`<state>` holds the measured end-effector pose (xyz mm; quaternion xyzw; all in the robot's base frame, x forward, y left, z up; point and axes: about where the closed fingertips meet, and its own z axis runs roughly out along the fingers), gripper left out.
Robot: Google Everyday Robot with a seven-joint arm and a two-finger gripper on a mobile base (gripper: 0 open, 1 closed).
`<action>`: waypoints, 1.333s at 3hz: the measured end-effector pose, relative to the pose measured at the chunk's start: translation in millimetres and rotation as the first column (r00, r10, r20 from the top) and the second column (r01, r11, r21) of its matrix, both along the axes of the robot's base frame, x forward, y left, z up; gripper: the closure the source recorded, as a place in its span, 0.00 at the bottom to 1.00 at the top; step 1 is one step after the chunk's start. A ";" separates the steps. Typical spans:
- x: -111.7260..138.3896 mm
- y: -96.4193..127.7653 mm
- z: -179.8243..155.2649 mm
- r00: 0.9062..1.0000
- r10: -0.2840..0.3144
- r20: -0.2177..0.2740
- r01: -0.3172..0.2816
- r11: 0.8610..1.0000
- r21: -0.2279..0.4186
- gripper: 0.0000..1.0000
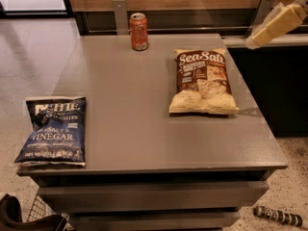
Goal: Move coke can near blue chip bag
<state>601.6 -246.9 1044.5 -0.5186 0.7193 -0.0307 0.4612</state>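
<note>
Coke can [138, 31] stands upright at the far edge of the grey table [139, 105], left of the middle, red-orange with a silver top; its lettering is too small to read. Blue chip bag [54, 130] lies flat at the near left corner, well apart from the can, with its left side right at the table's edge. The bag's large white word reads "VINEGAR". Above that, "CHIPS" can be made out under a bigger brand name that is only partly legible, and the fine print along the bottom cannot be read. A brown-and-cream chip bag [202, 82] lies flat on the right half of the table, marked "Sea Salt" in white script. Its lower part pictures pale chips, and the smaller print under the title is unreadable. The gripper [275, 27] hangs in the air at the upper right, beyond the table's far right corner. It is cream-coloured, slanted, and clear of all three items; whether it is open or closed cannot be told, and nothing is seen in its hold. A dark striped object [278, 216] lies on the speckled floor at lower right.
</note>
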 end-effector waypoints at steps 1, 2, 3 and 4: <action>48.7 18.0 3.8 0.997 0.027 0.070 -0.043 0.972 0.230 0.00; 75.6 38.8 -11.3 0.995 0.091 0.026 -0.094 0.897 0.432 0.00; 90.5 50.8 -18.8 0.992 0.128 -0.021 -0.097 0.838 0.537 0.00; 96.6 58.5 -20.4 0.990 0.130 -0.064 -0.068 0.806 0.588 0.00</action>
